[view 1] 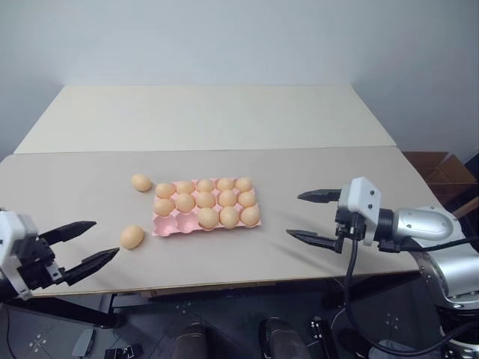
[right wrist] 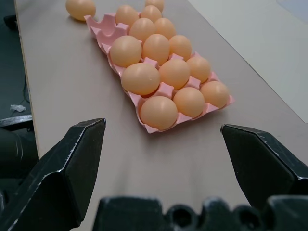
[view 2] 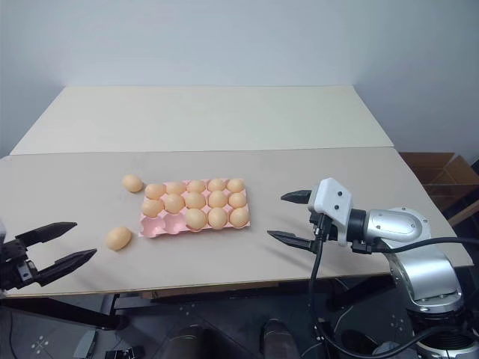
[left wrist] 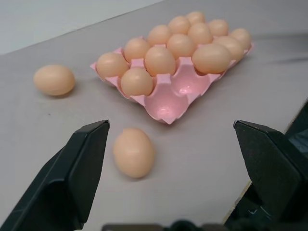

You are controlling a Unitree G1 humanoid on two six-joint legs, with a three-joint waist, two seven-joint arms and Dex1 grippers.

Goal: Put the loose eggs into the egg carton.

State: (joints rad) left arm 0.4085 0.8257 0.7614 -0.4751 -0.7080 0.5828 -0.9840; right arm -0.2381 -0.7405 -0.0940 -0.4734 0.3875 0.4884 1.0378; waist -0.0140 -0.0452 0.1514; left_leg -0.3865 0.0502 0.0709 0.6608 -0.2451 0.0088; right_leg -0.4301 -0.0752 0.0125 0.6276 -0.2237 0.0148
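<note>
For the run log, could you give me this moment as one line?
egg carton: two near-left cups empty | loose eggs: one before left gripper, one by carton's far-left corner | right gripper: open, empty | left: open, empty

A long table (view 1: 67,187) with a pale beige top runs across the scene from side to side. Behind it and touching it along a straight seam stands a second table (view 1: 209,116), lighter and more cream in colour, which reaches back to a plain grey-white wall (view 1: 224,37). At the far right, beyond the tables' edge, sits an open brown cardboard box (view 1: 438,168). Below the near edge of the front table the floor (view 1: 232,314) is dark and speckled, with small white cross marks on it, and dark metal table legs (view 1: 97,318) slant across it at the lower left.
</note>
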